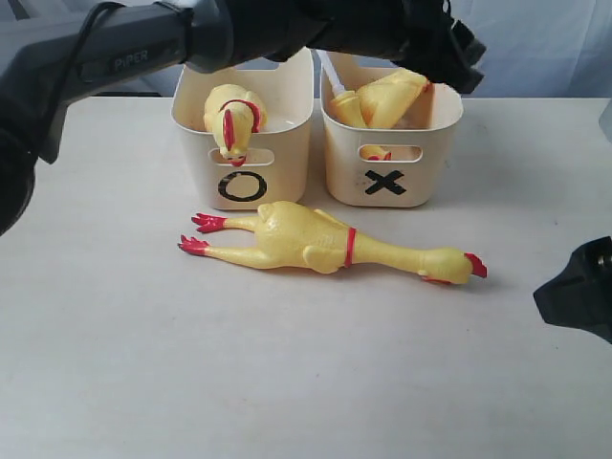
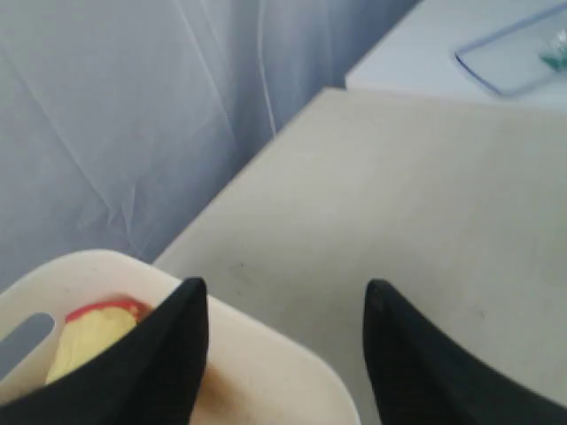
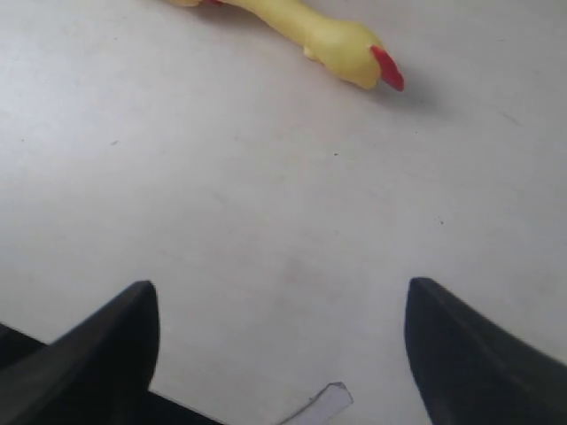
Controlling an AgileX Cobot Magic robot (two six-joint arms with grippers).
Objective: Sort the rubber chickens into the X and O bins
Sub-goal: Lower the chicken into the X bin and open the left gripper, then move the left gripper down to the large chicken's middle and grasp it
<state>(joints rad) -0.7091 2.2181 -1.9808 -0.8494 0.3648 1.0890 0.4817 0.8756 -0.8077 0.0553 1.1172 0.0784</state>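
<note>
Left hand (image 2: 283, 297) wide, empty, over X bin (image 1: 392, 182) with chickens (image 1: 382, 96) inside. Right hand (image 3: 283, 297) wide, empty, over table (image 1: 287, 363) near loose chicken (image 1: 325, 244). Draped chicken (image 1: 232, 120) over O bin (image 1: 277, 143) rim.

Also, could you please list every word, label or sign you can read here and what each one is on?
"PIPER": on the dark grey robot arm in the exterior view.
"O": black, on the front of the left cream plastic tub.
"X": black, on the front of the right cream plastic tub.
Green mark on the clear plastic tray: too blurred to read.
</note>
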